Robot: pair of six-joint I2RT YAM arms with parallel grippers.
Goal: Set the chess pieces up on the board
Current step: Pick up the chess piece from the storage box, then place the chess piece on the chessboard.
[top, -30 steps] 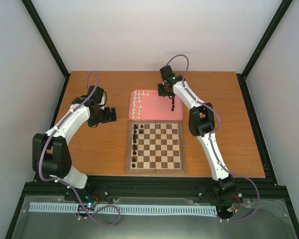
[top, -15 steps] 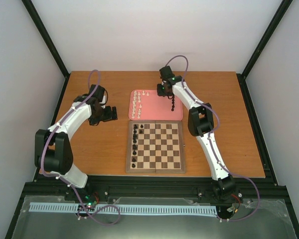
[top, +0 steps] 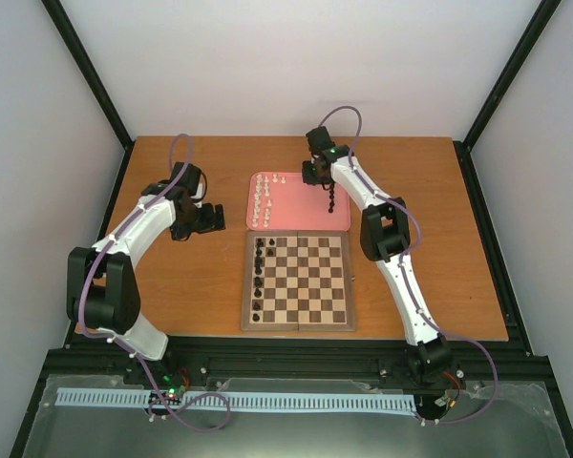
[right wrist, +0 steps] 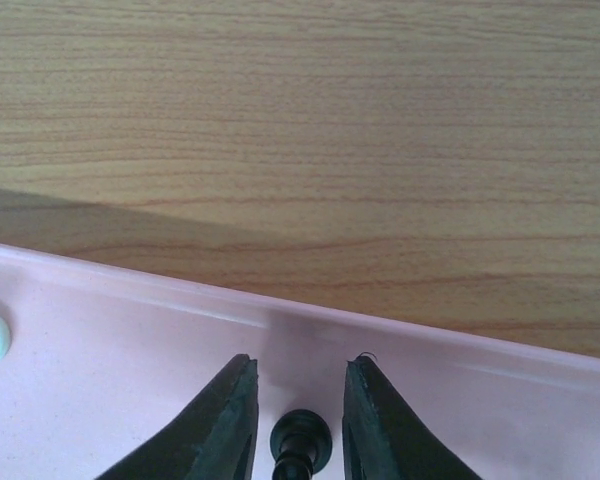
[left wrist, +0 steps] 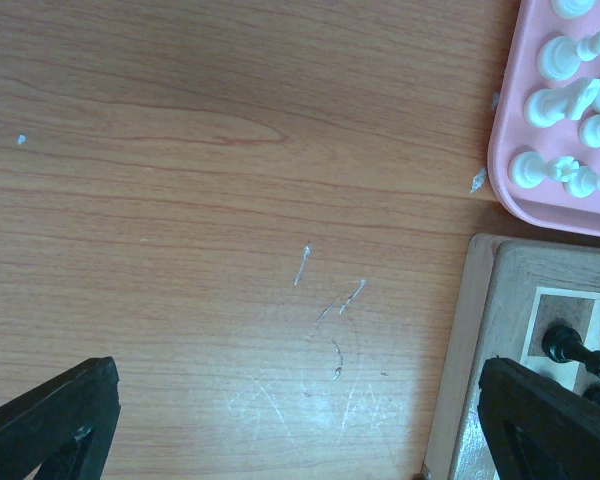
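Note:
The board [top: 298, 281] lies in the middle of the table, with several black pieces [top: 258, 275] along its left side. The pink tray [top: 301, 215] behind it holds cream-white pieces [top: 263, 196] on the left and a row of black pieces [top: 331, 198] on the right. My right gripper [top: 317, 179] hangs over the tray's far right part. In the right wrist view it [right wrist: 298, 395] is open, with one black piece [right wrist: 301, 440] between its fingers and a gap on each side. My left gripper [top: 210, 219] is wide open and empty over bare table [left wrist: 300, 430], left of the board's corner [left wrist: 480, 330].
In the left wrist view the tray's corner [left wrist: 525, 195] with white pieces [left wrist: 560, 110] is at the upper right, and black pieces [left wrist: 565, 345] stand on the board at the lower right. The tray's far rim [right wrist: 400, 330] lies just beyond the right fingers.
The left arm has shifted slightly. The right gripper has barely moved. The pieces have not moved.

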